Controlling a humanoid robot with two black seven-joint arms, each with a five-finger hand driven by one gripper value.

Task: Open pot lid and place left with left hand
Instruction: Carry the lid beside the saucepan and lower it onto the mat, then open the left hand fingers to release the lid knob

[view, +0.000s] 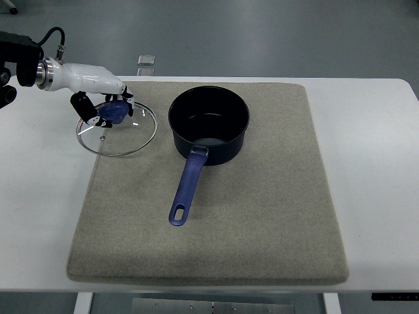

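No brand, label or writing can be read on anything in the top view.

The left hand [108, 108] reaches in from the picture's left edge on a white forearm, with a dark joint and a black cable behind it. Its fingers [85, 104] are curled around the blue knob [116, 111] of the glass lid [117, 128], gripping it. The knob is mostly visible between the fingers, but the exact contact is hard to make out. Whether the lid's rim rests on the surface or is held slightly above it cannot be told.

The lid sits left of the pot [209, 123], apart from it, straddling the left edge of the grey mat [262, 216]: part over the mat, part over the white table [39, 209]. The pot is open, dark blue, upright on the mat's upper middle, its blue handle [185, 191] pointing toward the near edge.

A small pale object [146, 59] lies beyond the table's far edge; what it is cannot be told.

The mat is bare to the right of the pot and in front of it, and the table shows bare white on both sides.
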